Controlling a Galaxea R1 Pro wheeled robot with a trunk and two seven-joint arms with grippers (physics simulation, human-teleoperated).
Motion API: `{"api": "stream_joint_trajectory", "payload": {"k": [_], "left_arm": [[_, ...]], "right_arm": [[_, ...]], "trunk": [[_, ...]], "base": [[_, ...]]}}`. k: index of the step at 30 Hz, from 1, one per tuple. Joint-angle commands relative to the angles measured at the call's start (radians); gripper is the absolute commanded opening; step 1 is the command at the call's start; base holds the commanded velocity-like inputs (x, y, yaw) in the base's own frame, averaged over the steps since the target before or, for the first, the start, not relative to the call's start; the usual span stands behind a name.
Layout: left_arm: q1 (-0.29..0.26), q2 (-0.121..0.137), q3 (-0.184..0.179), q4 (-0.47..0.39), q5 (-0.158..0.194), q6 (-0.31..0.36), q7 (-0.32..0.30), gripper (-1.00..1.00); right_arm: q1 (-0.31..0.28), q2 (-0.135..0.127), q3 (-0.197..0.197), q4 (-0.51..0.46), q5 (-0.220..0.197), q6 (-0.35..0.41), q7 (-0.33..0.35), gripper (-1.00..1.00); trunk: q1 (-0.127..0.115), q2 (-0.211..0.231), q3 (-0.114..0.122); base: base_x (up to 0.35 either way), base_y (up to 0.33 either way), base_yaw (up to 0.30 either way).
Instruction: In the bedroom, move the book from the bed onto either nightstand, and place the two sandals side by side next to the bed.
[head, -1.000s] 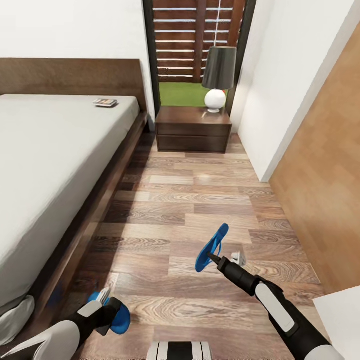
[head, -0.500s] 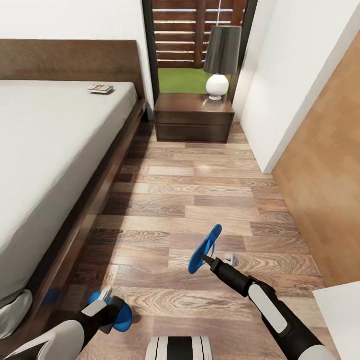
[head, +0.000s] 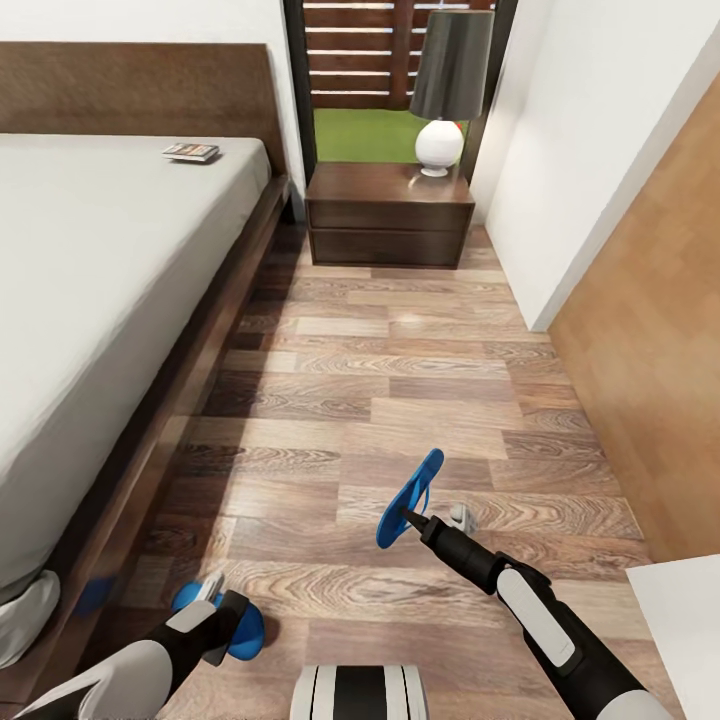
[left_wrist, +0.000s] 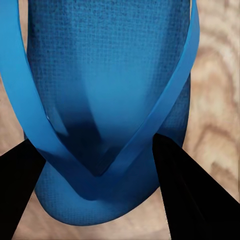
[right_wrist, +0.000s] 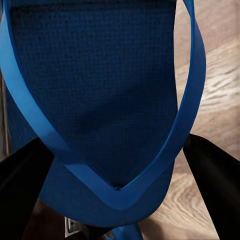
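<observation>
Each arm's fingers hold a blue sandal: left sandal (head: 243, 632) lower left, apparently just above the floor (head: 400, 390); right sandal (head: 410, 497) raised mid-frame. The book (head: 191, 152) lies upper left on the bed (head: 90, 300).

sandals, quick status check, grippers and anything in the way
Left gripper shut on one sandal, right gripper shut on the other sandal. Book on the bed. Floor ahead open to the nightstand.
</observation>
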Motion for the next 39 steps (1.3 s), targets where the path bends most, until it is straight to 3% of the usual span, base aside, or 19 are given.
{"api": "stream_joint_trajectory", "payload": {"k": [1,14,22,39], "left_arm": [[0.000,0.000,0.009,-0.003,0.000,0.005,0.005,-1.00],[0.000,0.003,0.021,-0.003,0.000,0.004,0.004,-1.00],[0.000,0.005,0.022,-0.003,0.000,0.004,0.004,-1.00],[0.000,0.007,0.022,-0.003,0.000,0.004,0.000,-1.00]], "right_arm": [[0.000,-0.001,0.002,0.000,-0.009,0.003,0.001,-1.00],[-0.001,-0.001,0.002,-0.001,-0.009,0.003,0.001,-1.00],[-0.001,-0.001,0.002,0.000,-0.009,0.003,0.000,-1.00],[-0.001,-0.001,0.002,0.000,-0.009,0.003,0.001,-1.00]], "trunk": [[0.000,0.000,-0.001],[0.000,0.000,-0.001],[0.003,-0.002,-0.032],[0.003,-0.002,-0.032]], "base": [[0.000,0.000,0.000],[0.000,0.000,0.000],[0.000,0.000,0.000],[0.000,0.000,0.000]]}}
